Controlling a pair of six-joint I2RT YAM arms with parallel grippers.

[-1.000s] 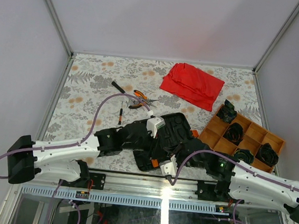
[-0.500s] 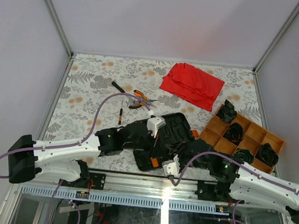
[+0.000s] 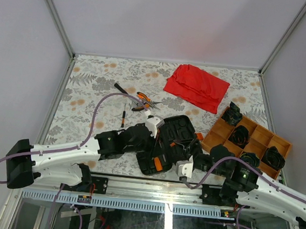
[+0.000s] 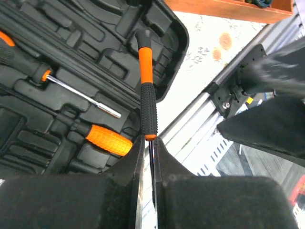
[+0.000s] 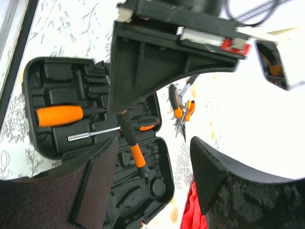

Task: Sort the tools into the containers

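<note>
The black tool case (image 3: 180, 129) lies open near the table's front edge. My left gripper (image 4: 149, 143) is shut on the thin shaft of a black-and-orange screwdriver (image 4: 147, 90), whose handle reaches over the case's moulded slots (image 4: 95, 28). An orange-handled tool (image 4: 107, 140) and a driver with a bare metal shaft (image 4: 81, 93) lie in the slots. My right gripper (image 5: 153, 143) stands open and holds nothing, above the case (image 5: 47, 71). Orange pliers (image 3: 143, 100), a black-handled driver (image 3: 121, 88) and a small screwdriver (image 3: 123, 117) lie on the table behind the case.
A red cloth (image 3: 196, 86) lies at the back. An orange compartment tray (image 3: 228, 133) holding dark objects stands at the right. The metal rail (image 4: 190, 124) of the table's front edge runs close to the case.
My left gripper has shut on the screwdriver's shaft. My right gripper has opened and risen a little.
</note>
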